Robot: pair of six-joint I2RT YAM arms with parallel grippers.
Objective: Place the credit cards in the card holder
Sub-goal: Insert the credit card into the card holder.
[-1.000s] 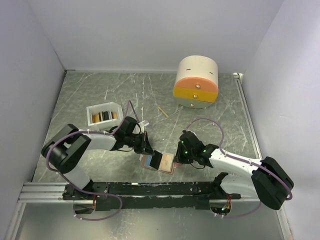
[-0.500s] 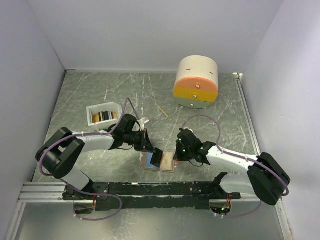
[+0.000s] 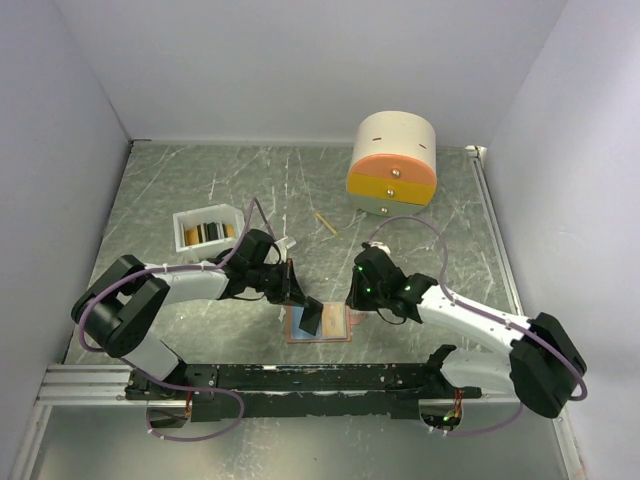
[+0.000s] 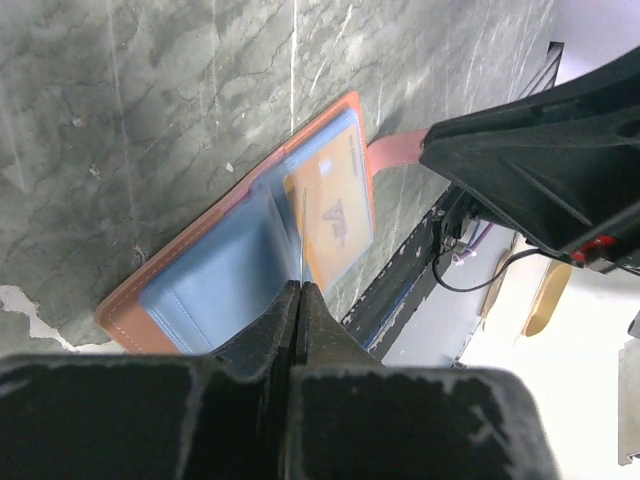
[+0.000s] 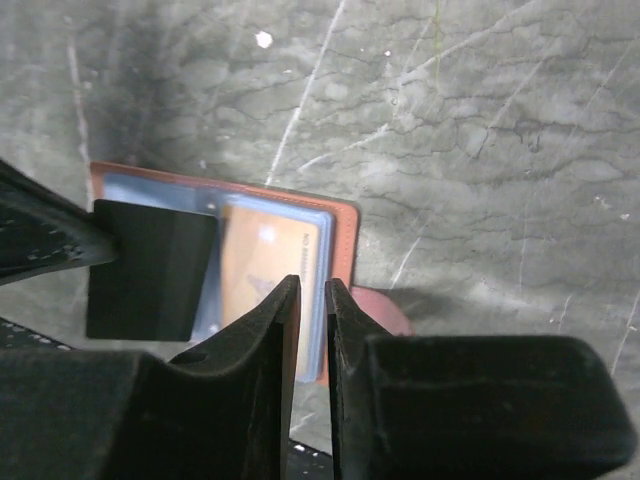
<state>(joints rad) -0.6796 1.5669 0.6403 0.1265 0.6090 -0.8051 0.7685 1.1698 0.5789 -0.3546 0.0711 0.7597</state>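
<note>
1. Your left gripper has its jaws clamped on a black card. Its own camera sees that card only as a thin edge.
2. The black card hangs over the open card holder. You cannot tell whether its lower edge touches a pocket.
3. A gold card sits in the holder's right pocket, its print blurred.
4. Your right gripper is above the holder's right half, jaws a slit apart with nothing between them.
5. More cards stand in the white tray, too small to count.
</note>
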